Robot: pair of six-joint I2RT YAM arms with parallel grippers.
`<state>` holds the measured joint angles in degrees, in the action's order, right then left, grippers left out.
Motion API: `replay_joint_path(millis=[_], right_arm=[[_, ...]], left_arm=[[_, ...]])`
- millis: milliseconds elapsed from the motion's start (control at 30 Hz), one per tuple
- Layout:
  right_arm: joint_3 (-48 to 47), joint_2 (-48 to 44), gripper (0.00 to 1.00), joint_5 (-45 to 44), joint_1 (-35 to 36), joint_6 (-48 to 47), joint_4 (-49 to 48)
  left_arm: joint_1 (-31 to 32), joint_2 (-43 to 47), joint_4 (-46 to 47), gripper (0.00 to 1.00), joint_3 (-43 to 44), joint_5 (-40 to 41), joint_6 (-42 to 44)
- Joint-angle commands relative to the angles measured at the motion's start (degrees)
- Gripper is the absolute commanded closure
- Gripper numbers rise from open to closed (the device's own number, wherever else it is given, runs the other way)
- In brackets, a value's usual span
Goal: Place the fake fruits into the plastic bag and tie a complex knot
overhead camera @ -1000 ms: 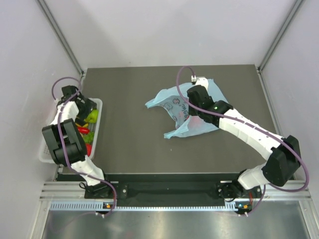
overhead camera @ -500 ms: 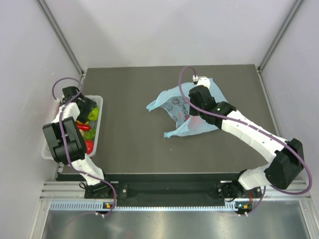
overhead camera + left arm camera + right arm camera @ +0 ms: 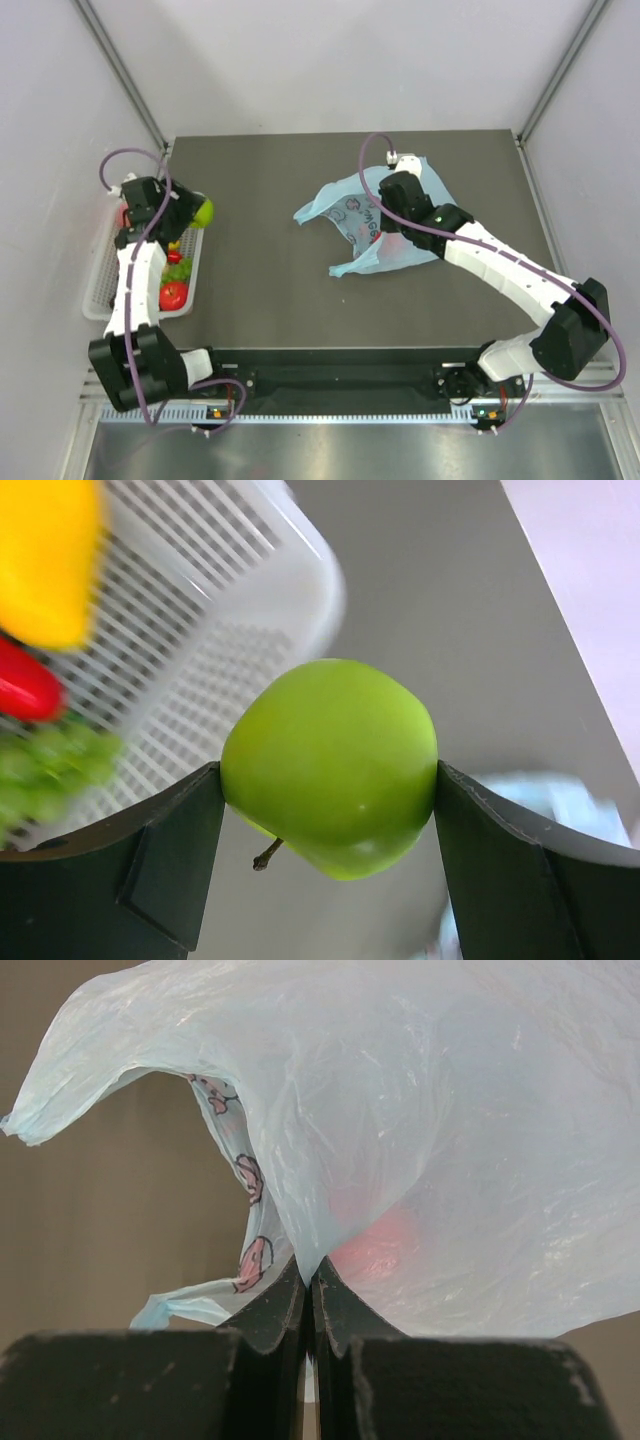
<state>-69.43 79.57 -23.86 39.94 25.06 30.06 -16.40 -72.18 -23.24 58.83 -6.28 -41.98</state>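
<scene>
While right gripper [image 3: 308, 1272] pinches plastic bag [image 3: 450, 1160], left gripper [image 3: 328, 778] has lifted green apple [image 3: 330, 742] from basket [image 3: 235, 605].

My left arm [image 3: 135, 285] and right arm [image 3: 490, 262] are white shells linked by chunky black joints. A purple cable [image 3: 131, 152] loops off each wrist, with another at four o'clock round my right elbow. My left fingers [image 3: 170, 860] are flat, dark, angular slabs; my right fingers [image 3: 265, 1320] are black and scuff-speckled.
</scene>
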Motion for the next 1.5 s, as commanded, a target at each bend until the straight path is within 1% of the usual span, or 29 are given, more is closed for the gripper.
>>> replay_joint_path(millis=[0, 67, 100, 167, 200, 233, 267, 300, 333, 367, 433, 600, 700, 767, 833, 867, 900, 1000, 1033, 1133, 1167, 1200, 1267, 1300, 1333, 1367, 1433, 1467], right_arm=[[-3.26, -0.30, 1.00, 0.04, -0.57, -0.62, -0.27], [-3.78, -0.29, 1.00, 0.39, -0.57, -0.54, -0.09], [-3.87, -0.29, 1.00, 0.56, -0.57, -0.45, 0.08], [-4.13, -0.38, 1.00, 1.27, -0.57, -0.28, 0.17], [-4.22, -0.55, 1.00, 1.70, -0.48, -0.19, 0.26], [-4.22, -0.47, 1.00, 2.06, -0.57, -0.10, 0.43], [-4.48, -0.47, 1.00, 2.23, -0.57, -0.01, 0.61], [-4.57, -0.56, 1.00, 2.76, -0.57, 0.08, 0.96], [-4.66, -0.64, 1.00, 2.85, -0.57, 0.16, 0.96], [-4.66, -0.64, 1.00, 3.11, -0.57, 0.25, 1.14], [-4.84, -0.82, 1.00, 3.55, -0.57, 0.34, 1.66], [-4.66, -1.17, 1.00, 4.34, -0.57, 0.95, 2.01], [-4.49, -1.26, 1.00, 4.70, -0.57, 1.40, 2.10], [-4.40, -1.44, 1.00, 4.70, -0.57, 1.83, 2.10], [-4.40, -1.52, 1.00, 5.22, -0.57, 2.01, 2.02], [-4.14, -1.78, 1.00, 5.31, -0.57, 2.45, 1.93], [-4.05, -1.79, 1.00, 5.57, -0.57, 2.62, 1.93], [-3.79, -1.96, 1.00, 5.66, -0.57, 3.07, 1.58], [-3.78, -1.96, 1.00, 5.49, -0.48, 3.24, 1.58], [-3.70, -1.96, 1.00, 4.61, -0.57, 3.85, 1.23], [-3.44, -1.96, 1.00, 4.35, -0.66, 4.12, 0.79], [-3.43, -1.88, 1.00, 4.17, -0.74, 4.12, 0.70], [-3.35, -1.44, 1.00, 3.99, -1.01, 4.38, 0.35], [-3.26, -1.35, 1.00, 3.99, -1.36, 4.38, 0.17], [-3.17, -1.17, 1.00, 3.99, -1.45, 4.38, -0.18], [-3.17, -1.08, 1.00, 3.99, -1.71, 4.47, -0.27], [-2.99, -1.08, 1.00, 3.99, -2.41, 4.39, -0.36], [-2.99, -1.08, 1.00, 3.91, -2.68, 4.30, -0.36]], left_arm=[[8.01, 6.51, 1.44, 0.63, -3.88, -3.21, -1.09], [13.39, 9.93, 2.41, 0.63, -4.86, -1.29, -2.49], [19.51, 10.83, 3.37, 0.63, -5.39, 1.42, -3.28], [24.47, 12.50, 6.62, 0.63, -7.58, 3.37, -5.83], [28.67, 12.68, 8.29, 0.64, -9.41, 4.86, -6.45], [30.54, 12.68, 10.91, 0.64, -9.96, 5.75, -7.41], [32.38, 11.90, 12.25, 0.64, -10.57, 5.76, -7.68], [35.53, 11.19, 13.39, 0.64, -11.10, 7.84, -7.77], [37.04, 10.32, 14.36, 0.64, -11.02, 8.74, -7.86], [40.36, 8.31, 16.37, 0.65, -11.02, 9.61, -7.77], [43.37, 6.01, 19.01, 0.65, -10.75, 11.02, -7.16], [52.59, -3.83, 25.52, 0.65, -6.63, 15.16, -6.36], [56.64, -10.33, 27.10, 0.66, -1.19, 17.53, -6.10], [58.32, -14.90, 28.34, 0.66, 0.49, 18.67, -6.01], [58.50, -17.98, 30.26, 0.66, 3.13, 18.59, -6.01], [58.76, -21.21, 30.89, 0.66, 4.09, 18.15, -5.84], [58.85, -22.99, 30.98, 0.66, 6.71, 17.71, -5.75], [59.47, -29.23, 33.17, 0.66, 10.85, 17.45, -5.31], [59.64, -31.94, 35.18, 0.66, 11.65, 17.53, -5.48], [60.26, -36.43, 38.79, 0.65, 13.85, 18.23, -6.01], [60.52, -38.45, 41.67, 0.64, 14.73, 18.06, -6.27], [60.52, -38.47, 42.92, 0.64, 15.17, 18.06, -6.45], [60.96, -41.19, 45.55, 0.56, 16.23, 17.97, -6.72], [61.05, -42.07, 45.92, 0.50, 17.27, 17.89, -6.72], [61.49, -43.29, 46.09, 0.35, 17.72, 17.89, -6.63], [61.58, -43.65, 46.10, 0.31, 18.68, 17.62, -6.37], [61.84, -44.10, 45.40, 0.25, 19.04, 17.62, -5.93], [61.84, -43.92, 45.13, 0.19, 18.96, 17.62, -5.75]])
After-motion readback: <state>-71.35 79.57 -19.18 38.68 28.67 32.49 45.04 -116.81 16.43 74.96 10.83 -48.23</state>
